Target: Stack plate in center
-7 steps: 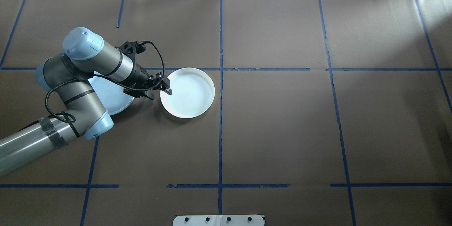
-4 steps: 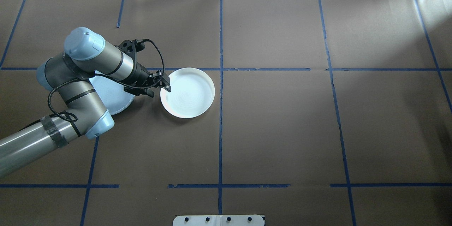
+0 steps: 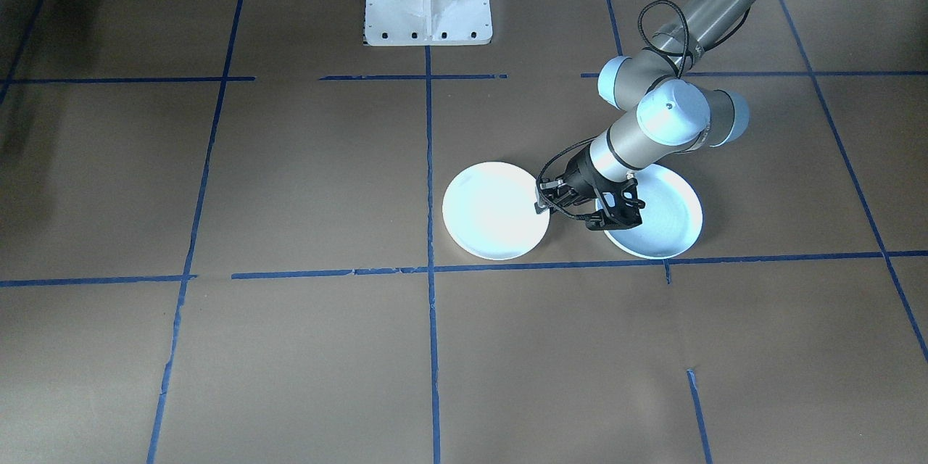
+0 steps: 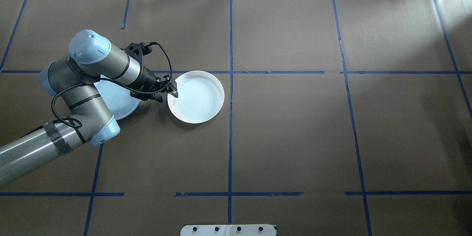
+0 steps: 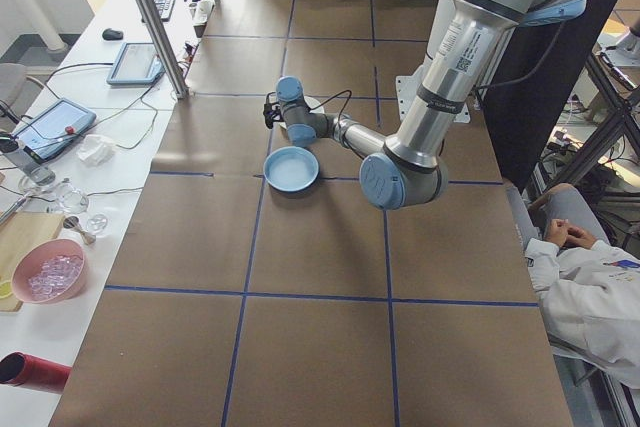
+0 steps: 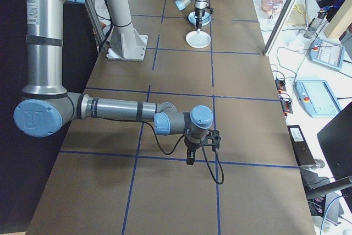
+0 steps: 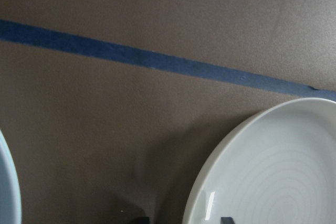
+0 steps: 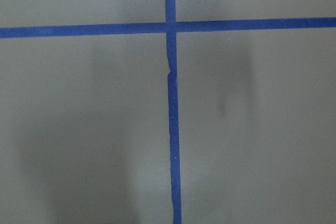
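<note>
on brown table (image 4: 295, 136), blue tape grid (image 4: 231, 136)

The bench (image 4: 295, 136) is covered in matt brown paper, faintly creased, marked with blue tape lines (image 4: 230, 136). The white plate (image 4: 199, 97) looks glossy and smooth (fine concentric rings show inside it), as does the pale blue plate (image 3: 670, 221). The left arm (image 4: 25, 151) has brushed grey metal tubes and light blue plastic caps.

The left gripper (image 3: 542, 204) is at the edge of a white plate (image 3: 493, 214); a second plate (image 3: 670, 221) lies beside it, partly under the arm.
</note>
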Motion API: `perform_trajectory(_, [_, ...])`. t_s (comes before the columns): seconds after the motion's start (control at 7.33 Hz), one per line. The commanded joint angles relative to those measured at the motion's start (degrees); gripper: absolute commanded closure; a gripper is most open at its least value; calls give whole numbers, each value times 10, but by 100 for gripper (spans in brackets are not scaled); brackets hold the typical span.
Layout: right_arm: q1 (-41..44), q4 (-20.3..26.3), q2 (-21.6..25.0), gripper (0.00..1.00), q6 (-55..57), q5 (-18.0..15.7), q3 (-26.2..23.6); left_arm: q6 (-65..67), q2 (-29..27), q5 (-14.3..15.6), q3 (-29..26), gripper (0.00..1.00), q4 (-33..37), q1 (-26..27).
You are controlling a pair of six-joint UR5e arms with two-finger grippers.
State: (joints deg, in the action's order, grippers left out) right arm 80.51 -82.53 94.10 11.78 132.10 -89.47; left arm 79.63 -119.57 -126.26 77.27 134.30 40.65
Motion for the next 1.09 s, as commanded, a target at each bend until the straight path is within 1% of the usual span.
perform_trajectory(0.0, [0, 0, 0, 0, 0, 0, 0, 2, -3, 0, 0, 100, 0, 0])
perform_trajectory(0.14, [0, 0, 0, 0, 0, 0, 0, 3, -2, -3, 2, 100, 1, 3])
perform_trajectory(0.27, [0, 0, 0, 0, 0, 0, 0, 0, -1, -5, 6, 100, 0, 21])
perform_trajectory(0.55, [0, 0, 0, 0, 0, 0, 0, -15, 6, -11, 10, 100, -1, 79])
perform_trajectory(0.68, [0, 0, -1, 0, 0, 0, 0, -84, 24, -32, 10, 100, -3, 111])
perform_trajectory(0.82, [0, 0, -1, 0, 0, 0, 0, -125, 40, -57, 12, 100, -4, 134])
perform_trajectory(0.95, [0, 0, -1, 0, 0, 0, 0, -140, 66, -66, 26, 100, -4, 140])
